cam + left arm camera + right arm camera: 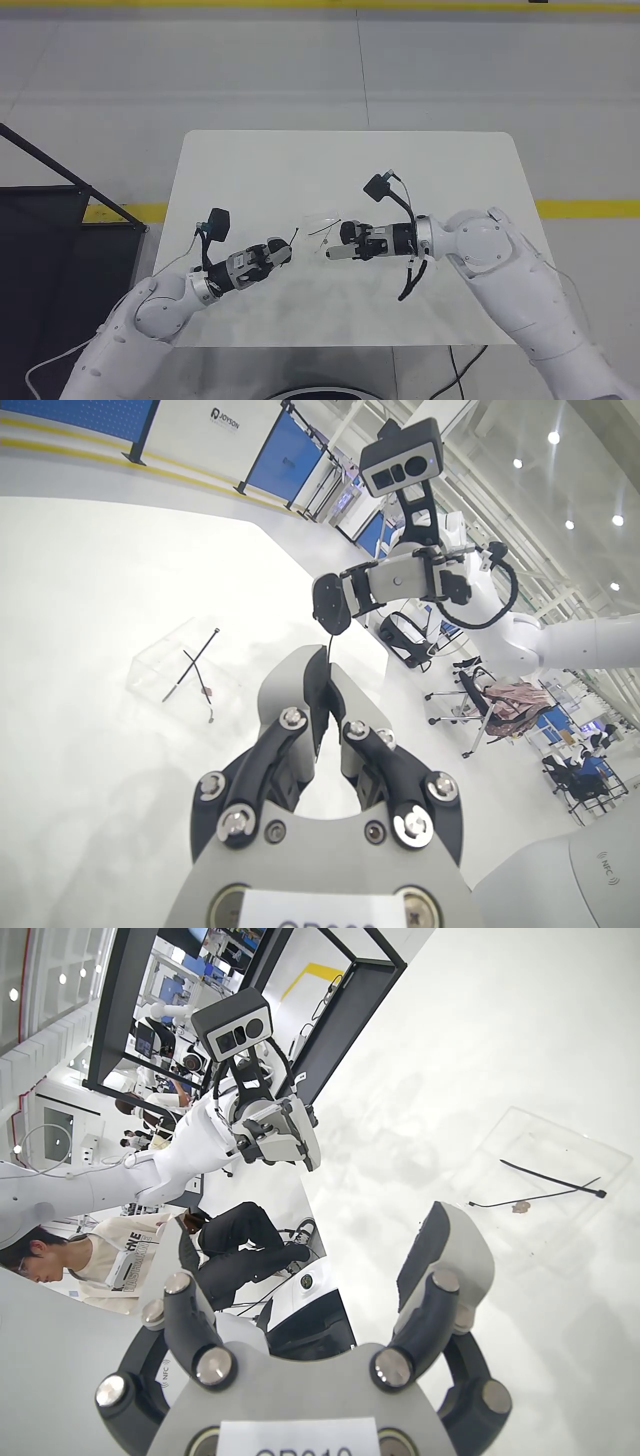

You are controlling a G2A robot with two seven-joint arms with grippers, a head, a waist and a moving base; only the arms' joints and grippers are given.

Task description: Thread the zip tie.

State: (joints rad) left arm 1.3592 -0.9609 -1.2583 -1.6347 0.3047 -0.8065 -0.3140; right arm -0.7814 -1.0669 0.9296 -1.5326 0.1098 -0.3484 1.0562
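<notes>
1. Top view: at lower centre-left, the left gripper (287, 249) is clamped on a black zip tie (295, 237) that sticks up from it. The right gripper (333, 244) faces it just right of centre. A clear tray (312, 217) lies on the white table (450, 170) above the gap
2. Left wrist view: the left gripper (326, 672) pinches the held zip tie (330, 650); spare ties (197, 657) cross in the tray (150, 665)
3. Right wrist view: the right gripper (310, 1238) has its jaws spread wide

Black on white: a plain white rectangular desk (250, 170), unpatterned.
A thin black plastic zip tie (330, 650) is seen against the black pads of the grey metal left hand (325, 672); two further black zip ties (550, 1176) are shown on a clear plastic tray (540, 1138).
</notes>
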